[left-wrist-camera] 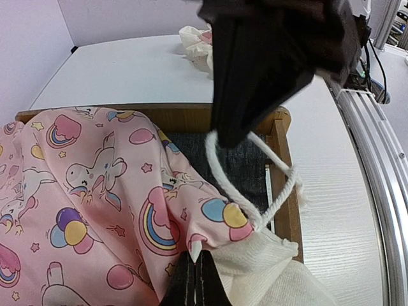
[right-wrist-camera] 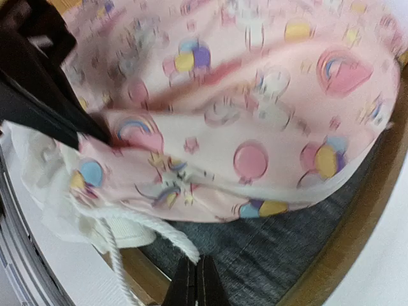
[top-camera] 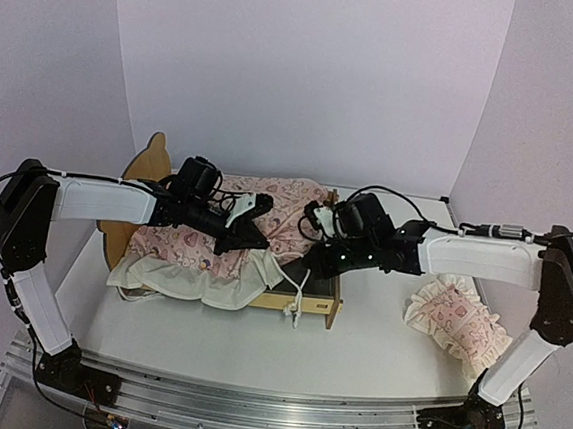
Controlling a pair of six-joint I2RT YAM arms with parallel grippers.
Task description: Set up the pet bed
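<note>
One pet bed (top-camera: 148, 165), one quilt (top-camera: 278, 199) (left gripper (left-wrist-camera: 194, 274) pinching), right gripper (right-wrist-camera: 194, 271) pinching cord (left-wrist-camera: 280, 185).

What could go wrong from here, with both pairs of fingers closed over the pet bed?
1. The right fingers seem shut on the thin white cord; it may slip out, or a pull may drag the quilt along.
2. The left fingers pinch the quilt's edge, and in the top view the quilt hangs over the front rail of the pet bed; a tug could slide it off.
3. The two arms are close together; they might collide.
</note>
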